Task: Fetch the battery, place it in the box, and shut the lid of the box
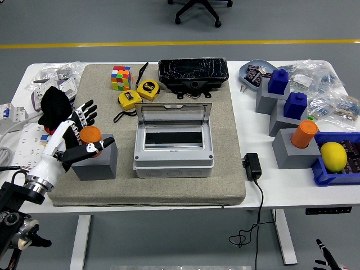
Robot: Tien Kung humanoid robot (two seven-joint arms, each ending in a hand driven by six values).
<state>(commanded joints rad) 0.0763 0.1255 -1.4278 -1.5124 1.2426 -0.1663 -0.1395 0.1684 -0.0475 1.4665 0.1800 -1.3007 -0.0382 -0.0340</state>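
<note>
An orange cylinder battery [90, 135] stands upright in a grey block [95, 163] at the left of the mat. My left hand [77, 130] is at its left side, fingers [84, 113] spread behind it and the thumb in front near its base, not closed on it. The grey box [174, 152] sits mid-mat with its clear lid [174, 115] raised at the back. Only a sliver of my right arm [325, 254] shows at the bottom right corner.
Behind the box lie a black case [193, 75], two yellow tape measures [139, 93] and a puzzle cube [120, 77]. At the right, grey blocks hold blue pieces [278, 80] and another orange cylinder [304, 134]; a blue bin [323, 171] holds a lemon [333, 156]. A black adapter [252, 166] lies beside the mat.
</note>
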